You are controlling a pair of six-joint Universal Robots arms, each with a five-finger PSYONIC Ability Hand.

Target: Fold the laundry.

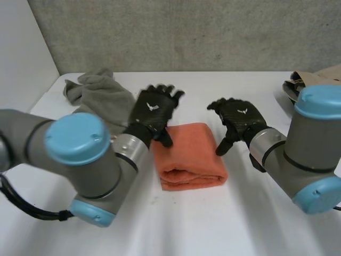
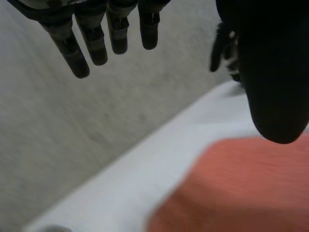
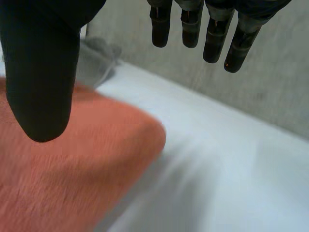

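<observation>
Head view: left hand, right hand spread, apparently hovering beside orange towel.

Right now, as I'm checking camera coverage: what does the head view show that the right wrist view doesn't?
Head view adds: the left hand at the folded orange towel's edge, and a beige item at the white table's right edge. Right wrist view adds: the right hand's straight fingers from the palm side. Shared: orange towel, grey cloth, table.
</observation>
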